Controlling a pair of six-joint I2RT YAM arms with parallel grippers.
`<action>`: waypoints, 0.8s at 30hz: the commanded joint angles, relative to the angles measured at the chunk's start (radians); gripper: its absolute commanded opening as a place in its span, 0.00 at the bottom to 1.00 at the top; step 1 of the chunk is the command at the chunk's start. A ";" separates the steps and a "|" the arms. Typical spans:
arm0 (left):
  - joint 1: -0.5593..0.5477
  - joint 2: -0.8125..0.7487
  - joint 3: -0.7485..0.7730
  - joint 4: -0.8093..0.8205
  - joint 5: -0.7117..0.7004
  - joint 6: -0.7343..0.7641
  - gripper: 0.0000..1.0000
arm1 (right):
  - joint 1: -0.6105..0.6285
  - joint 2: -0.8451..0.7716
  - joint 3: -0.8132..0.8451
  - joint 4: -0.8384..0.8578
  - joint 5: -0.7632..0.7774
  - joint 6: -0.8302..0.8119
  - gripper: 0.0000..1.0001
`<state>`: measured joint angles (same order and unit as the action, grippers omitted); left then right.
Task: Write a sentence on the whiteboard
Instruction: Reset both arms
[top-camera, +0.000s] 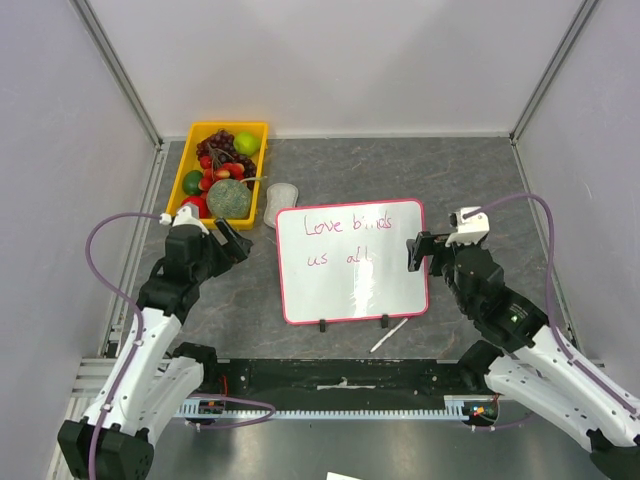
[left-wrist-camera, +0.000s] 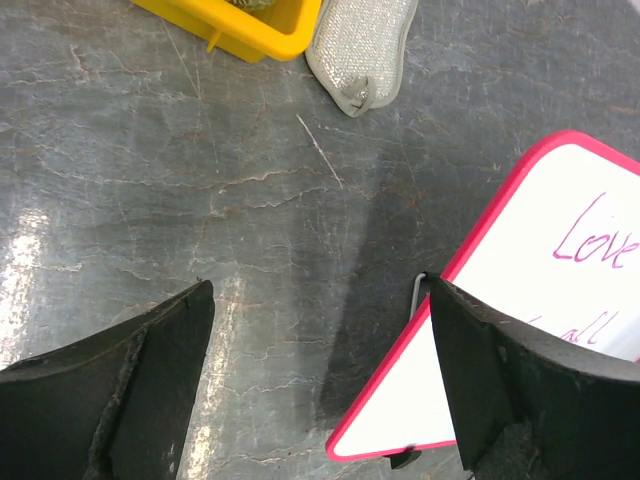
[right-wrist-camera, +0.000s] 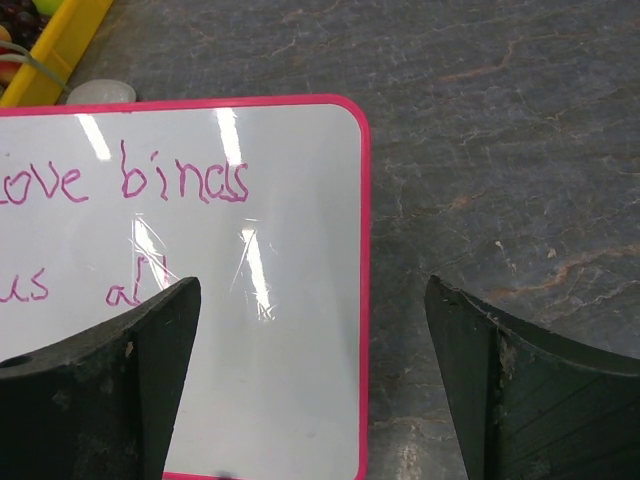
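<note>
The whiteboard (top-camera: 352, 285) is propped at a tilt mid-table, pink-framed, its two black feet on the near edge. The sentence (top-camera: 345, 240) is in pink handwriting on two lines, "Love binds" over "us all". My left gripper (top-camera: 232, 238) hovers open just left of the board's upper left corner, holding nothing. Seen from the left wrist, the left gripper (left-wrist-camera: 320, 290) is over bare table, with the whiteboard (left-wrist-camera: 520, 250) at its right finger. My right gripper (top-camera: 415, 252) is open and empty at the board's right edge. In the right wrist view, the right gripper (right-wrist-camera: 312, 285) straddles the whiteboard (right-wrist-camera: 300, 200) frame, with the sentence (right-wrist-camera: 180, 185) to the left.
A yellow tray (top-camera: 262, 128) of fruit stands at the back left. A silvery pad (top-camera: 280, 203) lies between it and the board. A thin white pen (top-camera: 388, 335) rests on the table just in front of the board's near edge. Grey walls close in both sides.
</note>
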<state>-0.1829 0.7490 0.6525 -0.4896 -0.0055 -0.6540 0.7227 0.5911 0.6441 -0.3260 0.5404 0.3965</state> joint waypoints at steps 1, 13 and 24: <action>0.000 -0.005 0.064 -0.040 -0.051 0.001 0.93 | 0.000 0.073 0.080 -0.018 0.007 -0.044 0.98; 0.000 0.113 0.114 -0.113 0.125 0.046 0.95 | 0.000 0.303 0.199 -0.101 0.004 0.056 0.98; -0.001 0.087 0.128 -0.086 0.113 0.108 0.95 | -0.097 0.420 0.227 -0.025 -0.125 0.022 0.98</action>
<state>-0.1829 0.8879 0.7479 -0.6041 0.1093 -0.5945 0.6777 1.0004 0.8257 -0.4042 0.4767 0.4194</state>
